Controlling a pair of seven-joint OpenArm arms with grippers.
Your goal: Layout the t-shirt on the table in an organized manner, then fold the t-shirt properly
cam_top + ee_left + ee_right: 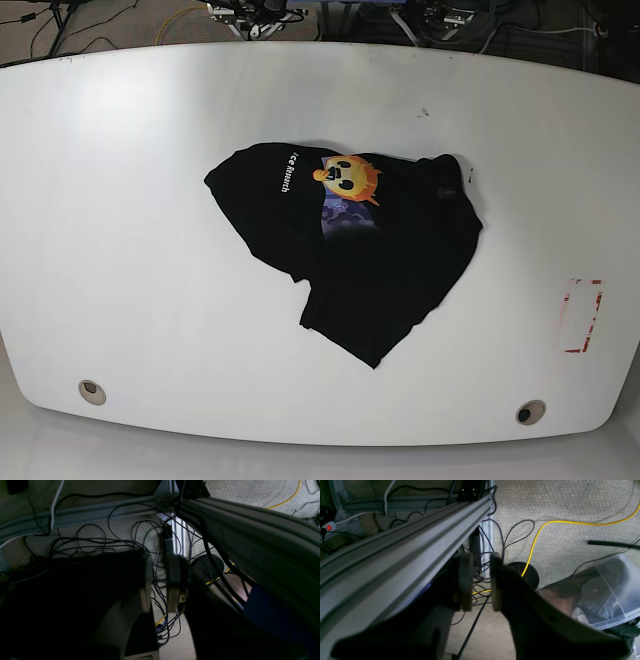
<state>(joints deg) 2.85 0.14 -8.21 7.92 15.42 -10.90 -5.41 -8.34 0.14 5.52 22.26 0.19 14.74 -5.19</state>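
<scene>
Both grippers hung off the table (120, 200), over carpet and cables: the left gripper (160, 585) and right gripper (481, 582) each had jaws slightly parted, grasping nothing. The t-shirt (380, 260) lay crumpled mid-table, well apart from both.

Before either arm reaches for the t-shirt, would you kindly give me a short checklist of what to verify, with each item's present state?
1. T-shirt on the table: ok, it lies wholly on the top, near the middle.
2. T-shirt laid out flat: not ok, it is crumpled and folded over itself, the cartoon face only partly showing.
3. Left gripper free: ok, jaws slightly apart, nothing between them.
4. Right gripper free: ok, narrow gap, nothing held.
5. Arms over the table: not ok, both wrist views show floor and cables, and the arms appear in the base view only beyond the table's far edge.
6. Sleeves and collar located: cannot tell, the bunched cloth hides them.
</scene>
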